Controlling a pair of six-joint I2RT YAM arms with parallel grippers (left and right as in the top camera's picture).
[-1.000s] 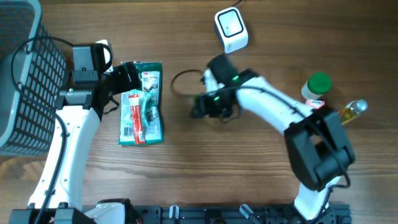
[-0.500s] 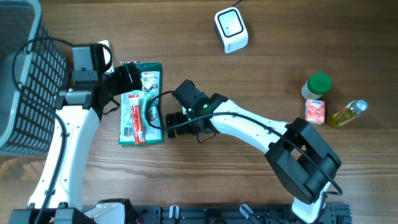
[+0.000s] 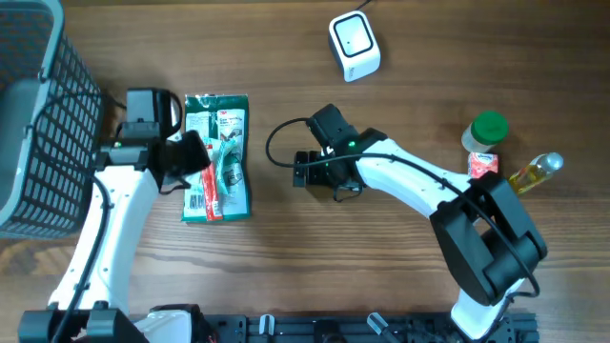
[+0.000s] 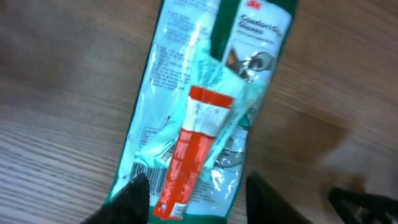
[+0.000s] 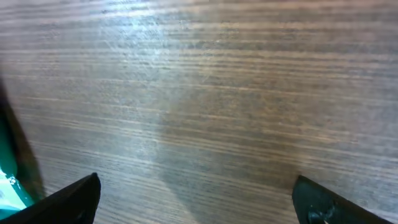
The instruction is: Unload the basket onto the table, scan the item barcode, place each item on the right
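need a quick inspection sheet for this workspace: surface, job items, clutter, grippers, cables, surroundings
surface: wooden table, plain wood grain
job's things: green glove package lying flat, a red-and-white tube on its face, barcode at the end by the left fingers; white scanner at the far edge
clutter: green-lidded jar, small red box and oil bottle grouped on the right
grippers: left gripper hovers above the package, not gripping it, whether closing unclear; right gripper open over bare wood, holding nothing
cables: black cable loop by the right arm
surroundings: wire basket at the left edge
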